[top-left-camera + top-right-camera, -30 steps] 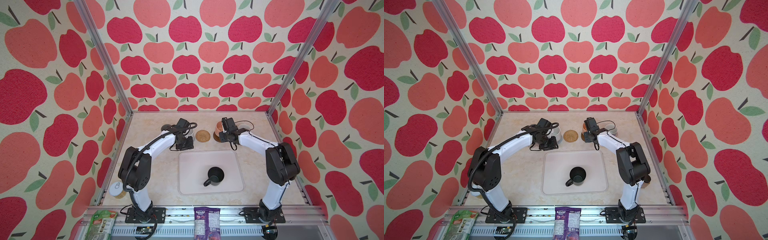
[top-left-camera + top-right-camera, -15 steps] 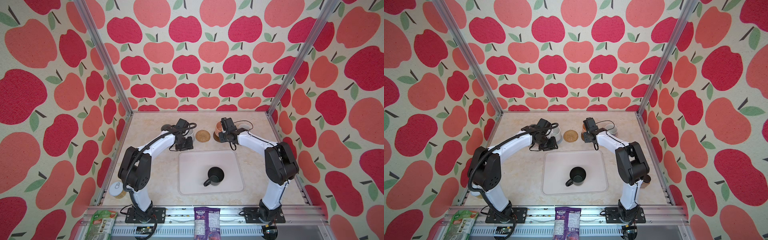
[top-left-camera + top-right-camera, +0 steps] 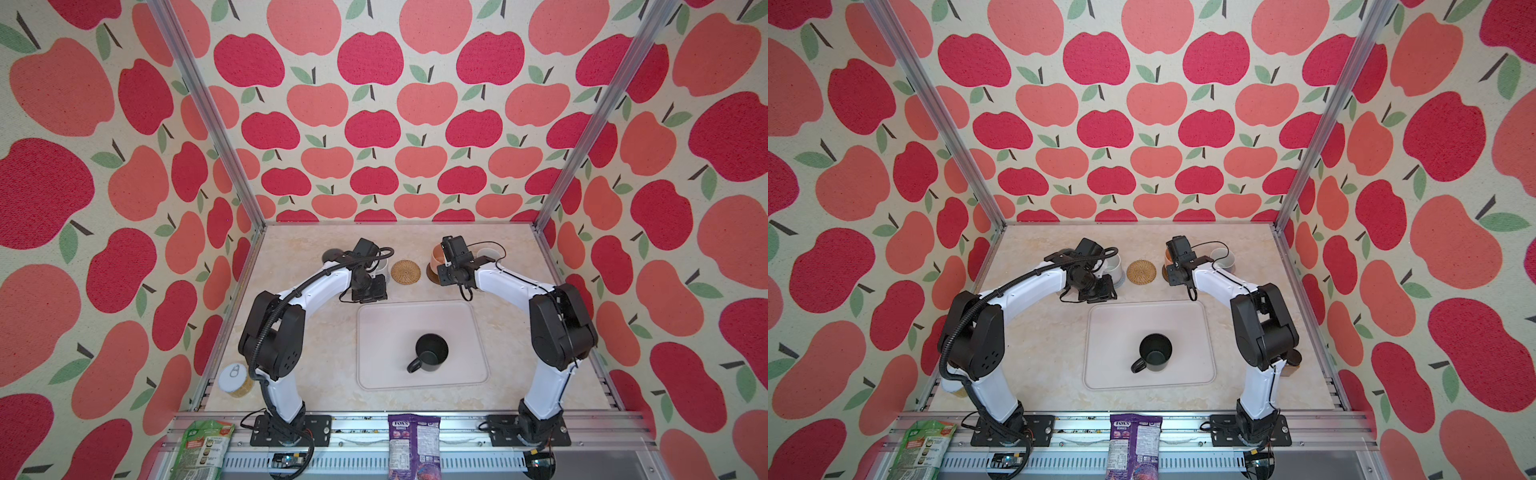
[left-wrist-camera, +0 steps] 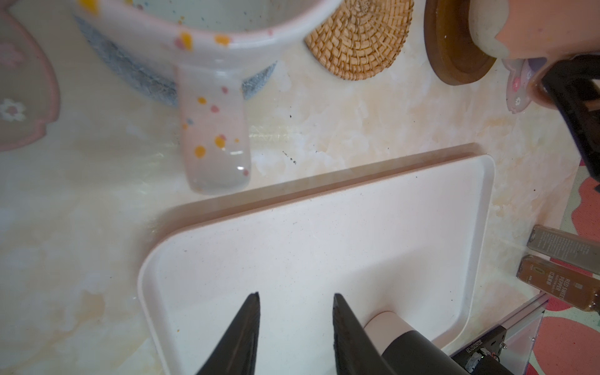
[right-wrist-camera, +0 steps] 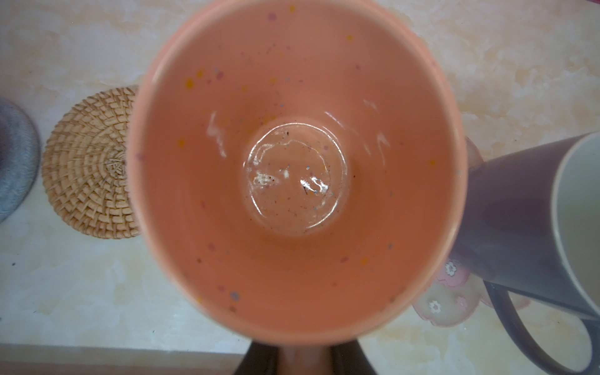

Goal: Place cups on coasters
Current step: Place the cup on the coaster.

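Observation:
My right gripper is shut on the handle of the peach-orange cup. The cup hangs just above the dark brown coaster, its pale underside showing in the left wrist view. Beside it the lavender cup stands on a pink flower coaster. The rattan coaster is bare. A white speckled cup sits on the grey-blue coaster. The grey cup stands at the far left. My left gripper is open and empty over the tray's corner. The black cup stands on the tray.
The pale tray fills the middle of the table. A tin stands at the front left corner. Snack packets lie on the front rail. Two spice bottles stand by the right wall. Patterned walls close three sides.
The right arm has shifted very slightly with the peach-orange cup in its grip. The left arm has shifted very slightly too.

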Tool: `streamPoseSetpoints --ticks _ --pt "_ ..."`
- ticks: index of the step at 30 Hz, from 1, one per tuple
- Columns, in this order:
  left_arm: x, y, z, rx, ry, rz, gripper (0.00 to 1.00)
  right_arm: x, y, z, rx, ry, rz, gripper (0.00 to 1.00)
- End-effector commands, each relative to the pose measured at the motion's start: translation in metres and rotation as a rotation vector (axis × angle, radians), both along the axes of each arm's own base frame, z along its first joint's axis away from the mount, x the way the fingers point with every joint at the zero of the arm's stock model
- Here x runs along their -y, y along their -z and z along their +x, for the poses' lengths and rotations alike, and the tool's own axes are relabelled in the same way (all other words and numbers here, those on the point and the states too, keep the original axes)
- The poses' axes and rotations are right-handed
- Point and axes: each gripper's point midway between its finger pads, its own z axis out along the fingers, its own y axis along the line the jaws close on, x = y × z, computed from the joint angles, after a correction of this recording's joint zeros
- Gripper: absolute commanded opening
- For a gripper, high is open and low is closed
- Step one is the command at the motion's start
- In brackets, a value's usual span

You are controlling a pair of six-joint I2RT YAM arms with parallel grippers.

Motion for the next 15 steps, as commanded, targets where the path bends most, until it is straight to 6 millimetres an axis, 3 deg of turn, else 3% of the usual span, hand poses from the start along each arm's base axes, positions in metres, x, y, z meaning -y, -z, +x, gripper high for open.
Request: streamPoseSetpoints --ticks 1,15 --pt "-0.0016 0.0024 0.0010 -0.004 0.009 -0.001 0.40 -0.0057 -0.0167 0.0147 0.068 0.023 0.040 0.00" --pt "-0.0002 0.0012 -0.0004 -0.005 0.005 -0.013 0.40 0.0013 -0.0093 0.0117 0.049 0.040 0.029 0.00"
